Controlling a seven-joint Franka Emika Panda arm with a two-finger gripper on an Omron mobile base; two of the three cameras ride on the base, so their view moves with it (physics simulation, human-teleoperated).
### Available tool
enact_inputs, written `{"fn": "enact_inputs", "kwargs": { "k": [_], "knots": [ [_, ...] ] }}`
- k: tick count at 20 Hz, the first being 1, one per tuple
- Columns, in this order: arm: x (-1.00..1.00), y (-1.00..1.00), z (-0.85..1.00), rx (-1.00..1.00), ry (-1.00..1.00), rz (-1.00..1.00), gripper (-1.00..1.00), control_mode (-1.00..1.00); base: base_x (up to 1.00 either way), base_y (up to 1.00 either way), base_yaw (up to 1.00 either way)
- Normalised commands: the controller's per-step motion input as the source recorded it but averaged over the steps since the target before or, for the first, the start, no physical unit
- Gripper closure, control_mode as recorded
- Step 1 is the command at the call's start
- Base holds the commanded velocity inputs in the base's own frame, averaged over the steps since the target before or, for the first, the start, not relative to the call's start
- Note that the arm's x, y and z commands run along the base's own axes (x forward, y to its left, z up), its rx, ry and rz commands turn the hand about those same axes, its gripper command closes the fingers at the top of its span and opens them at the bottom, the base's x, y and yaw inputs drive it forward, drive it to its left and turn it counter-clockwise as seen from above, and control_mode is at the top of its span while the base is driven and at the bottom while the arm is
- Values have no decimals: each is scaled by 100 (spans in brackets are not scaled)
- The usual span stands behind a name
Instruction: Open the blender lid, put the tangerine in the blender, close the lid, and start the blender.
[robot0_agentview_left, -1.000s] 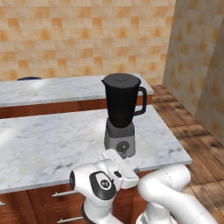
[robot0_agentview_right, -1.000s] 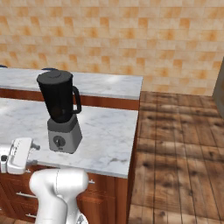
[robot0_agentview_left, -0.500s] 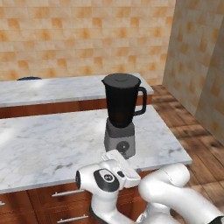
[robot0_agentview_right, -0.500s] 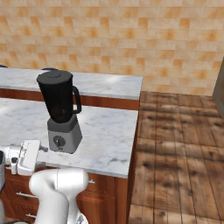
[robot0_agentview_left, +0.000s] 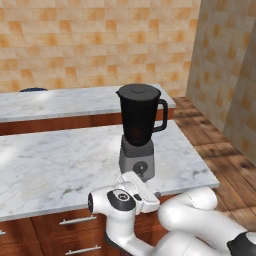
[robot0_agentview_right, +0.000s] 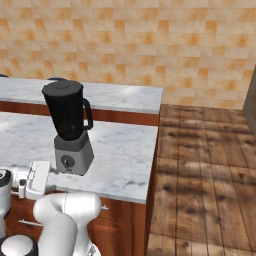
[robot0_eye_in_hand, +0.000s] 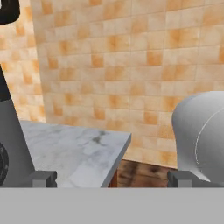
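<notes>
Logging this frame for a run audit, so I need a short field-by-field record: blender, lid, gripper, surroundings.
blender: upright on the marble counter, near its right end; black jar on grey base
blender lid: on top of the jar, closed
dial: round, on the base's front
gripper: low at the counter's front edge, just in front of the blender base; finger state unclear
background: second counter, orange tiled wall, wooden floor
</notes>
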Motion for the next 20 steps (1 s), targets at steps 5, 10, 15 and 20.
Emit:
{"fn": "enact_inputs", "kwargs": {
  "k": [5, 10, 15, 20],
  "knots": [
    [9, -14, -32, 0, 0, 3, -100, -100, 0, 0, 0],
    [22, -4, -27, 0, -1, 1, -100, -100, 0, 0, 0],
    [23, -11, 0, 0, -10, 4, -100, -100, 0, 0, 0],
    [32, -1, -20, 0, -7, 6, -100, -100, 0, 0, 0]
  ]
}}
